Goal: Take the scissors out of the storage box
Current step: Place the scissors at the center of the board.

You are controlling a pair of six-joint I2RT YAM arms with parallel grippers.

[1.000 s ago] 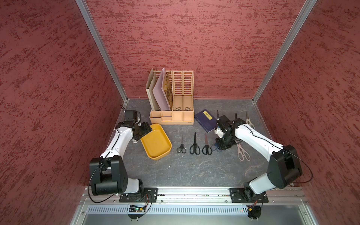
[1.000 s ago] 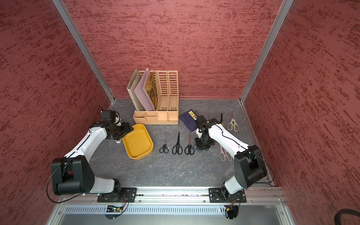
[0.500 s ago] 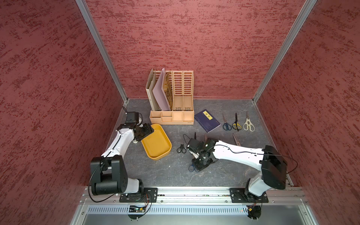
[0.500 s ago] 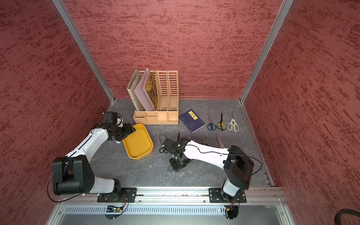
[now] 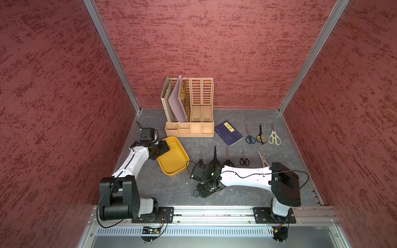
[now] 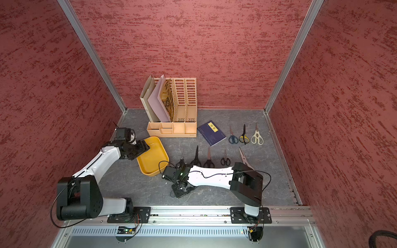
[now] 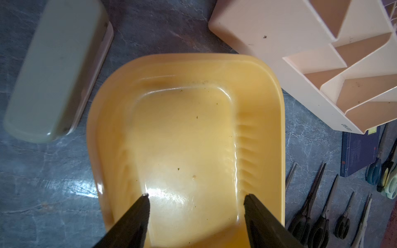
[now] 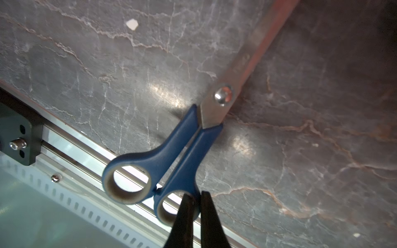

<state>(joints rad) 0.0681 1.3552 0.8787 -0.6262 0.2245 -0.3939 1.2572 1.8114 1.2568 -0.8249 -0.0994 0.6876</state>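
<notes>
Right wrist view: right gripper (image 8: 196, 194) clenched on blue-handled scissors (image 8: 171, 149), blade tip cut off; left gripper (image 7: 196, 196) spread open over storage box (image 7: 280, 133); notebook label (image 5: 228, 126) illegible.

The scissors (image 5: 215, 156) lie right of the storage box (image 5: 174, 154).

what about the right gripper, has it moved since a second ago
Yes: the right gripper swung from beside the notebook toward the front rail, gripping the blue scissors.

Grey marbled tabletop (image 5: 167, 193) carries yellow storage box (image 5: 174, 158), tan organiser (image 5: 202, 128), navy notebook (image 5: 228, 133); perhaps eight scissors (image 5: 260, 136).
</notes>
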